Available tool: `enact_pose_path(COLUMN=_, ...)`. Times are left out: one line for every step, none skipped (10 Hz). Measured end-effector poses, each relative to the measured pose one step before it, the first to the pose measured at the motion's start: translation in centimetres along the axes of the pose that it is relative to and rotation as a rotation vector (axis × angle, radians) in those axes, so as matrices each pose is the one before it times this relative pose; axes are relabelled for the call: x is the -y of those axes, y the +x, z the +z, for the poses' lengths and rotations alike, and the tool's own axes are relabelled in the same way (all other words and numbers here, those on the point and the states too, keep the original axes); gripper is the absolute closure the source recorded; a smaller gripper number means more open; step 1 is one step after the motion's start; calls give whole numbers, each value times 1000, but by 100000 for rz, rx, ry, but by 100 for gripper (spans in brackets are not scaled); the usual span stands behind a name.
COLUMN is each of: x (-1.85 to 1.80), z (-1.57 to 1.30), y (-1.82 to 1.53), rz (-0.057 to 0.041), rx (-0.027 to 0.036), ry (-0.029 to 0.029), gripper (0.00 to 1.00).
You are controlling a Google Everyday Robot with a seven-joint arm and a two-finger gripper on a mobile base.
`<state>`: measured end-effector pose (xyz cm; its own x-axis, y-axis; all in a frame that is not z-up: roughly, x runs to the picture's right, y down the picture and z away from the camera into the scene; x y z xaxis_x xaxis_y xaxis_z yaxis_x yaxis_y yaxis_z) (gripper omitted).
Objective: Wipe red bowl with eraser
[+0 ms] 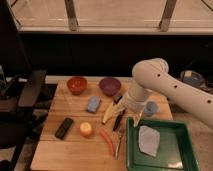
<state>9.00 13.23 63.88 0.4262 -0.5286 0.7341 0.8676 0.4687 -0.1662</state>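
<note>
The red bowl (76,85) stands at the back left of the wooden table, beside the purple bowl (109,85). The eraser (64,127), a flat black block, lies at the front left of the table. My gripper (134,111) hangs at the end of the white arm (152,77) over the middle right of the table, high above the far edge of the green tray. It is well to the right of both the bowl and the eraser, and I see nothing in it.
A light-blue sponge (93,104), a banana (108,112), an orange fruit (86,129), a red chili (107,140) and dark tongs (119,121) lie mid-table. A blue cup (150,108) stands right of the gripper. A green tray (172,157) holds a white cloth (148,139).
</note>
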Motion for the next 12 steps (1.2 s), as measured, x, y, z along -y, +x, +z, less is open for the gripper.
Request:
enact_pose_path(x=874, z=712, y=-383, rz=-3346, rx=1238, ry=-333, gripper=34)
enact_pose_path(x=1064, z=457, y=-218, rz=-2074, rx=296, ry=789, gripper=34)
enact_pose_path(x=1361, z=657, y=-277, rz=-2441, rx=461, ry=625, gripper=34)
enact_pose_path(x=2434, z=1110, y=-549, rz=-3458, rx=685, ry=519, gripper=34)
enact_pose_path(x=2287, z=1062, y=-506, rz=-3124, rx=381, ry=90, gripper=34)
enact_pose_path(x=2032, z=1057, y=-357, rz=-2182, rx=-280, ry=-345, gripper=34)
enact_pose_path(x=2211, z=1272, y=-322, rz=-1800, rx=-822, ry=-71, gripper=34)
enact_pose_path(x=2327, z=1544, y=-181, rz=-1212, rx=-1141, ry=426, gripper=34)
enact_pose_path(x=1165, z=904, y=21, rz=1, rx=-961, ry=271, gripper=34)
enact_pose_path(x=1223, z=1008, y=105, rz=777, rx=-1140, ry=392, gripper=34)
enact_pose_path(x=1853, z=1650, y=558, rz=3016, rx=-1959, ry=1139, gripper=34)
enact_pose_path(x=699, z=713, y=308, rz=1932, rx=-636, ry=794, gripper=34)
